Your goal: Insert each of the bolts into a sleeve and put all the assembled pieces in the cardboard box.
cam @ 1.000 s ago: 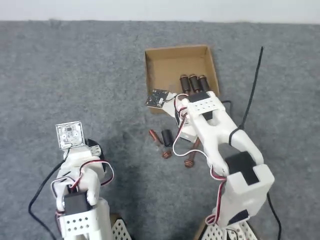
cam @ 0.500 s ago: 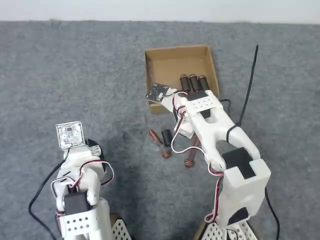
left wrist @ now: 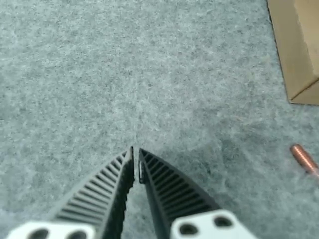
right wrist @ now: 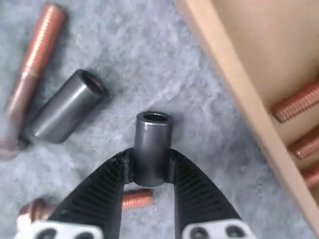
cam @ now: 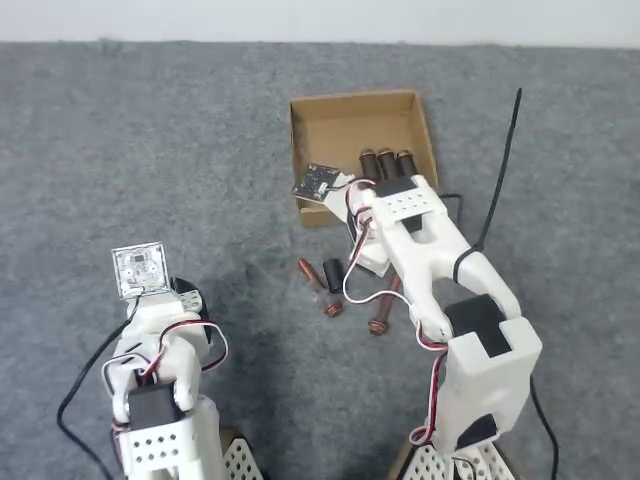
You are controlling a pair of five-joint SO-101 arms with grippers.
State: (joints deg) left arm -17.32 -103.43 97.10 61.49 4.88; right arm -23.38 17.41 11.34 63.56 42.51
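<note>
My right gripper (right wrist: 149, 154) is shut on a dark sleeve (right wrist: 152, 144), held upright just outside the near wall of the cardboard box (cam: 345, 125). On the carpet beside it lie a second sleeve (right wrist: 67, 112) and a copper bolt (right wrist: 35, 59). Another bolt (right wrist: 134, 199) lies under the fingers. In the high view the loose sleeve (cam: 333, 273) sits between two bolts (cam: 308, 272) (cam: 383, 310). Three assembled pieces (cam: 385, 163) rest in the box. My left gripper (left wrist: 136, 152) is shut and holds nothing, low over bare carpet.
Grey carpet (cam: 150, 150) covers the table. A black cable (cam: 500, 170) runs along the right of the box. The box's corner (left wrist: 294, 50) and a bolt's tip (left wrist: 304, 158) appear in the left wrist view. The left arm (cam: 155, 350) sits at the near left.
The right arm has shifted a little toward the box with the sleeve in its gripper. The left arm and the loose parts have not moved.
</note>
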